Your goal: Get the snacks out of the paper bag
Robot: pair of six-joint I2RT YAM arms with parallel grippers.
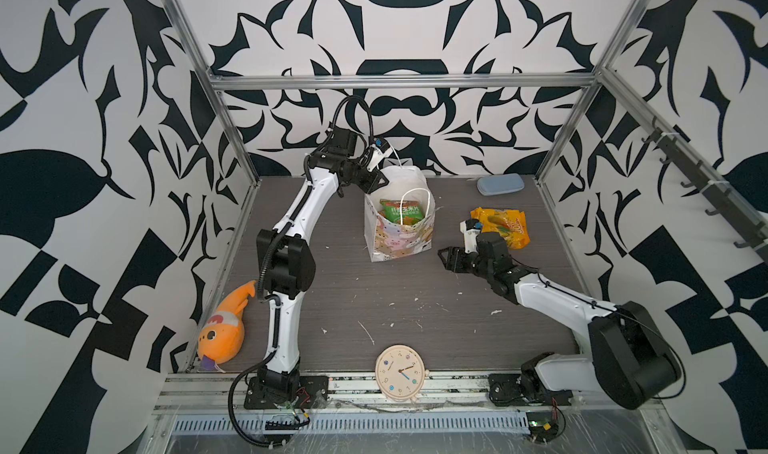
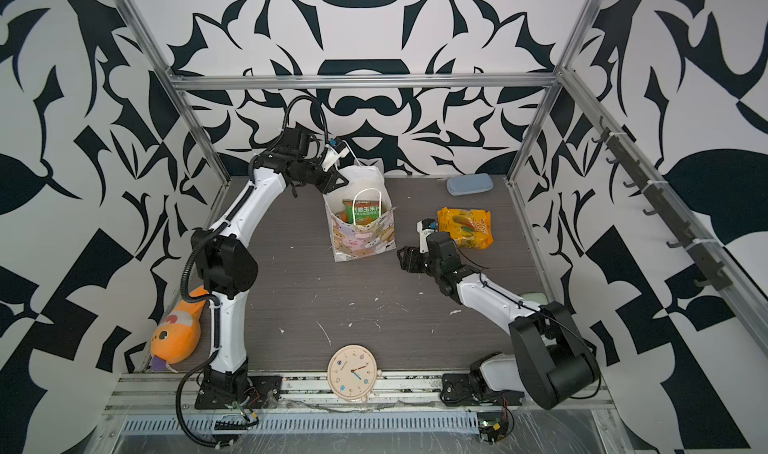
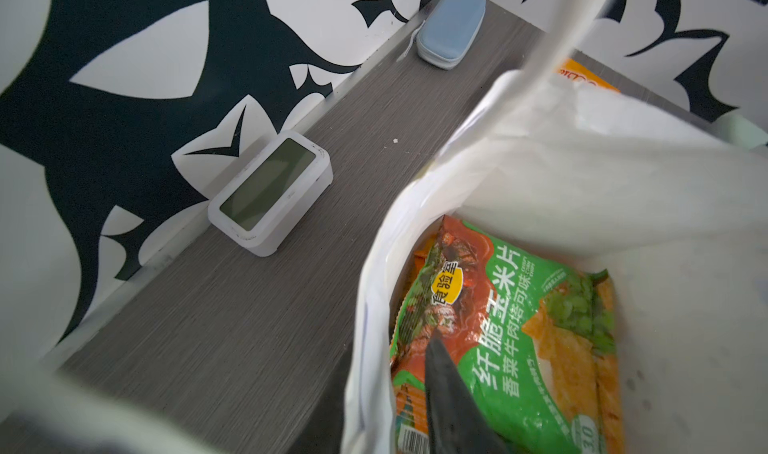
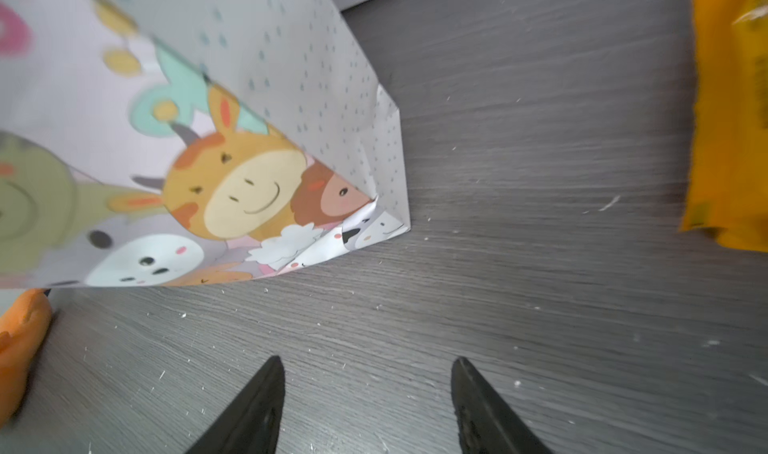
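The left pincer dips into the paper bag at frame centre, over a green snack; its grip is unclear. The right pincer gapes empty above the desk.

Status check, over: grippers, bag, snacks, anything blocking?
Left gripper at paper bag rim, one finger inside, grip unclear. Right gripper open, empty, beside bag. Green packet in bag, yellow-orange packet out. Cord handle drapes over opening.

The paper bag half hides the snacks inside.
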